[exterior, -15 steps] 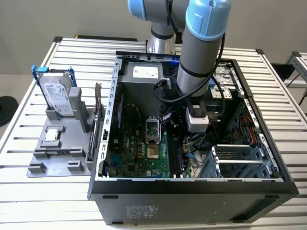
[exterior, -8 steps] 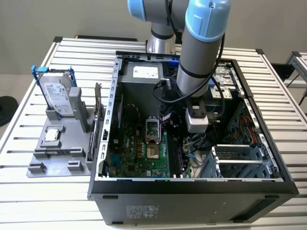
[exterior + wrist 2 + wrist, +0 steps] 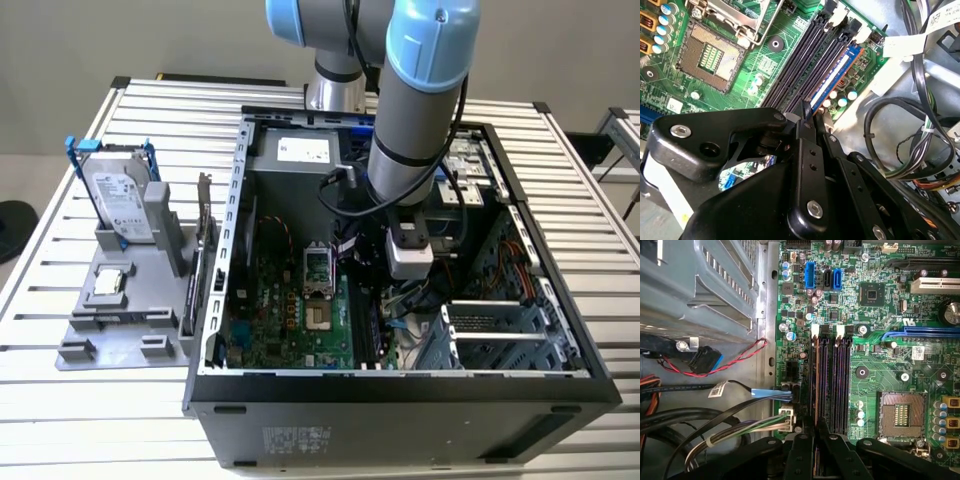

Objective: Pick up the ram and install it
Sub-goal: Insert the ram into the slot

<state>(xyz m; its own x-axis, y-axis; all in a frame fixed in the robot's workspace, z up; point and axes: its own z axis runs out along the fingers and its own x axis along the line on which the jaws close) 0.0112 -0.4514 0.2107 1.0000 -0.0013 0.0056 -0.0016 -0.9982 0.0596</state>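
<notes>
1. RAM stick [image 3: 832,80] sits edge-down in the motherboard's outermost memory slot [image 3: 816,385], tool [image 3: 810,117] fingers pinched around its middle.
2. Risk: uneven push tilts it; the white latch [image 3: 815,331] won't catch.

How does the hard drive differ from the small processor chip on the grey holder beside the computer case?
The hard drive is much larger than the processor chip. The hard drive stands on edge in a blue-handled bracket, while the chip lies flat. The hard drive is oblong and the chip is square. Both are silver and sit on the grey holder, to the exterior view's left of the computer case.
</notes>
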